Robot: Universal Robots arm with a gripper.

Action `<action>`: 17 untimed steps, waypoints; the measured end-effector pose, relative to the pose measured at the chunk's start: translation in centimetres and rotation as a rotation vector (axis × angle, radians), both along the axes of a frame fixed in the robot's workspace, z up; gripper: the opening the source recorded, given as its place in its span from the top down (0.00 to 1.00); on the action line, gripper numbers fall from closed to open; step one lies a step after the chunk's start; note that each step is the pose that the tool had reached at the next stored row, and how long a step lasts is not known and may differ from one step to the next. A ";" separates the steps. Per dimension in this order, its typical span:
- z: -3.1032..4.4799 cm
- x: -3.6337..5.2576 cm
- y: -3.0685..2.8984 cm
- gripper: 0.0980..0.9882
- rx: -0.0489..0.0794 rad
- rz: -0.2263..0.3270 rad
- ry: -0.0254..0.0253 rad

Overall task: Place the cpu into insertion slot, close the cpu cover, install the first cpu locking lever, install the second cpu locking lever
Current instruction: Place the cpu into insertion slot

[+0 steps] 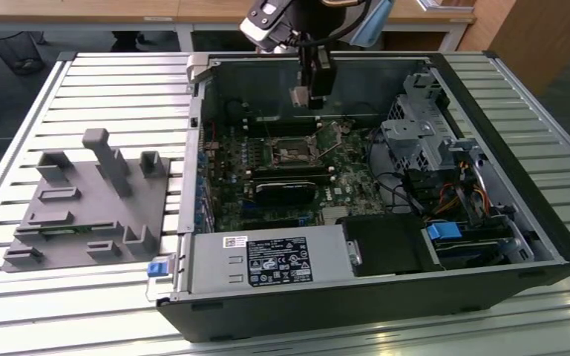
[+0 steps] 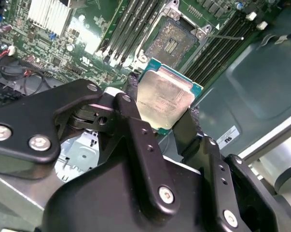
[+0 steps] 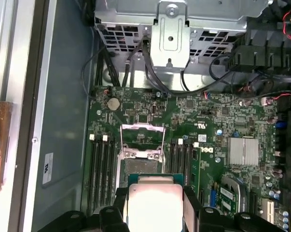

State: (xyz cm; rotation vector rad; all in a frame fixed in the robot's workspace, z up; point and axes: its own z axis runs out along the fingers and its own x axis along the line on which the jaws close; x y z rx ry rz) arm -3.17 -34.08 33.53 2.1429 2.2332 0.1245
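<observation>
Black end effector [image 2: 162, 102] is being used to grip the silver-brown square cpu [image 2: 165, 99] above the silvery-rimmed square insertion slot [image 2: 172, 41], unseated. Beside that slot the silvery cpu cover [image 3: 143, 127] is standing open; no step is being judged complete.

Workshop or lab — slatted metal bench [image 1: 97, 81], opened computer case [image 1: 364, 315]

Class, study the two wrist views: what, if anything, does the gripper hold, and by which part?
The gripper holds the cpu, pinched between its fingers by two opposite edges, its flat metal top bare.
</observation>
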 end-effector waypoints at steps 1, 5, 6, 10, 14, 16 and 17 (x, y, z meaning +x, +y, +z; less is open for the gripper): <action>-0.14 -0.03 0.00 0.50 0.000 0.000 0.0000; -0.64 -0.12 0.01 0.50 0.000 0.000 0.0000; -0.82 -0.13 0.01 0.50 0.000 0.000 -0.0001; -1.49 -0.18 0.00 0.50 0.001 0.000 0.0000; -2.01 -0.29 0.00 0.50 0.001 0.000 0.0000; -2.26 -0.31 0.01 0.50 0.001 0.000 0.0000; -2.40 -0.32 0.01 0.50 0.001 0.000 0.0000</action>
